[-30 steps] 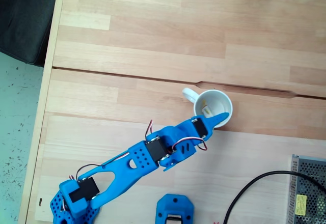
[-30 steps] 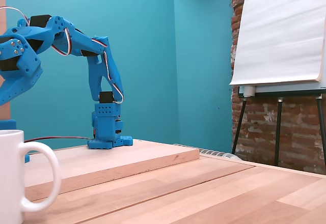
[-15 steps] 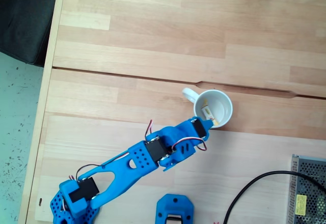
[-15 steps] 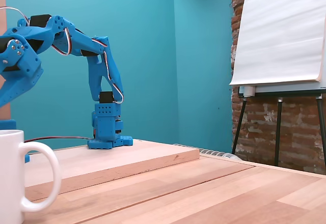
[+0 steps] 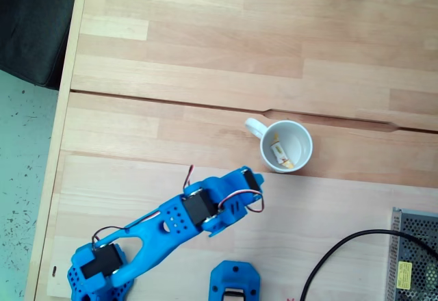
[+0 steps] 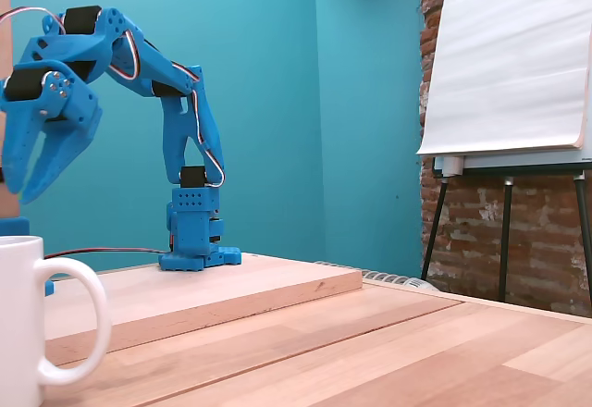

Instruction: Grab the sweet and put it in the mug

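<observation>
In a fixed view from above, the white mug [image 5: 298,134] stands on the wooden table with its handle toward the upper left. The sweet [image 5: 280,154] lies inside it, white with orange-yellow ends. My blue gripper [image 5: 250,177] is to the lower left of the mug, clear of its rim. In a fixed view from the side, the gripper [image 6: 18,194] hangs pointing down, above and behind the mug [image 6: 18,324]. Its fingers [image 6: 54,162] are close together and hold nothing.
A black cable [image 5: 342,253] and a grey metal box [image 5: 414,253] lie at the lower right. A loose blue part [image 5: 234,282] sits by the bottom edge. The arm's base stands on a raised board [image 6: 213,287]. An easel [image 6: 509,65] stands behind the table.
The gripper has drawn back from over the mug toward the arm's base. The sweet now lies uncovered inside the mug.
</observation>
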Robot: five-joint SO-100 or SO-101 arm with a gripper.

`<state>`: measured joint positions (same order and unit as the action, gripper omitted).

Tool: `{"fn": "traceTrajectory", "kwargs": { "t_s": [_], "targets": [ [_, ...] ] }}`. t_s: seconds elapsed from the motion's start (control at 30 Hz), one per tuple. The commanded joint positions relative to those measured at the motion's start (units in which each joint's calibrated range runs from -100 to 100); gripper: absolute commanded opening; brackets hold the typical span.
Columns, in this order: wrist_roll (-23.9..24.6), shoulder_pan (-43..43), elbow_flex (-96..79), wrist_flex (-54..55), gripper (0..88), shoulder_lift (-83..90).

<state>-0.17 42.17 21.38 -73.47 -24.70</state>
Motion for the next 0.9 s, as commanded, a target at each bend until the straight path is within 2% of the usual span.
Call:
{"fn": "traceTrajectory", "kwargs": {
  "t_s": [0.0, 0.27, 0.6, 0.87],
  "targets": [
    [0.0, 0.0, 2.3, -5.9, 5.5, 4.9],
    [0.0, -0.3, -2.1, -10.2, 5.5, 8.4],
    [0.1, -4.8, -26.4, -9.7, 5.5, 32.1],
    [-0.4, -5.3, -56.6, 9.3, 5.5, 45.9]
  ]
}}
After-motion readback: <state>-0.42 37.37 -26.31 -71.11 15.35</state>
